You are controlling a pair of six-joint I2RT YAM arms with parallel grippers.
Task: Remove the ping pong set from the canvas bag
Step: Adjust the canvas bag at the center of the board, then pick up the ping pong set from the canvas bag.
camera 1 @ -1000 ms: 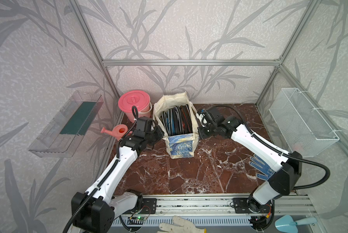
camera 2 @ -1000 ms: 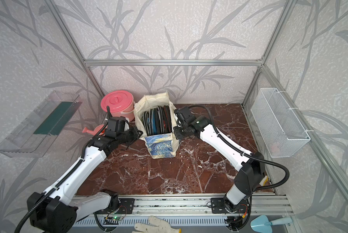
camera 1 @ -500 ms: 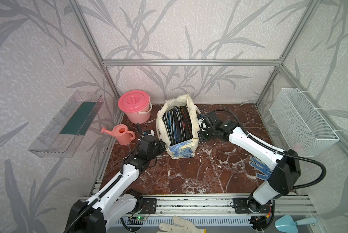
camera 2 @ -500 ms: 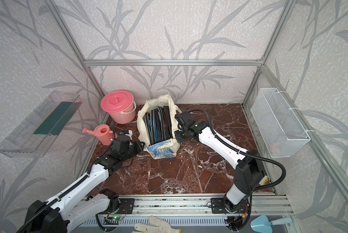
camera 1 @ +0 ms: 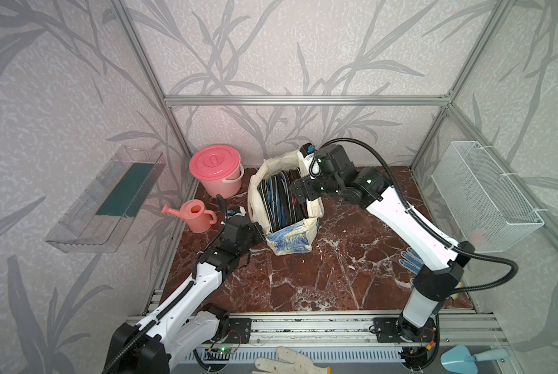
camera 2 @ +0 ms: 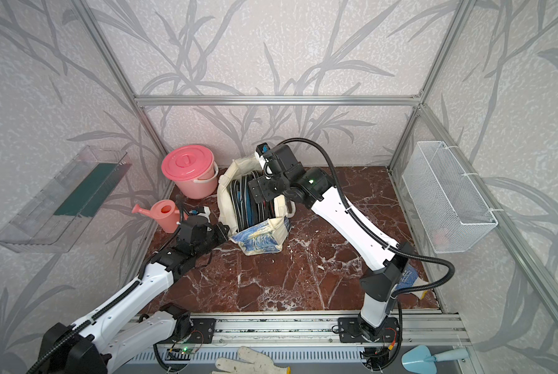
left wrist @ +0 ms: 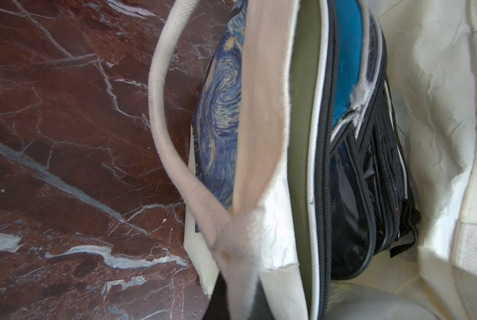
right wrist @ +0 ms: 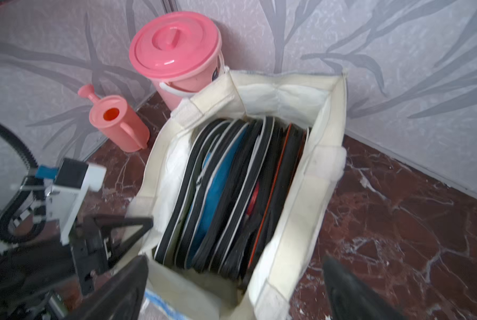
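The canvas bag point(camera 1: 289, 238) stands on the marble tabletop point(camera 1: 336, 275) toward its back left corner, just beside the pink lidded bucket point(camera 1: 217, 171), and the whole ping pong set point(camera 1: 279, 200) is inside it. The cases stand on their thin edges, packed face to face. Their long axis runs from the front wall of the bag to its back wall, so you see only zippered rims from above. Your right gripper point(right wrist: 234, 260) is the nearer one for the pick. It hangs directly over the mouth of the bag, toward its right side, and the cases lie straight below it. Its jaws stand wide apart and hold nothing, and the fingers point(right wrist: 121, 288) touch nothing. In the right wrist view the gap goes across the thickness of the stack, not along it. This looks correct for pinching one case, but the opening seems to cover almost the whole stack, so I think you must choose one rim, perhaps the teal case point(right wrist: 218, 188). Your left gripper point(camera 1: 260, 234) is low at the front left corner of the bag. It is fully closed, and it appears to pinch the rim where the handle point(left wrist: 171, 138) is sewn, so it should steady the bag.
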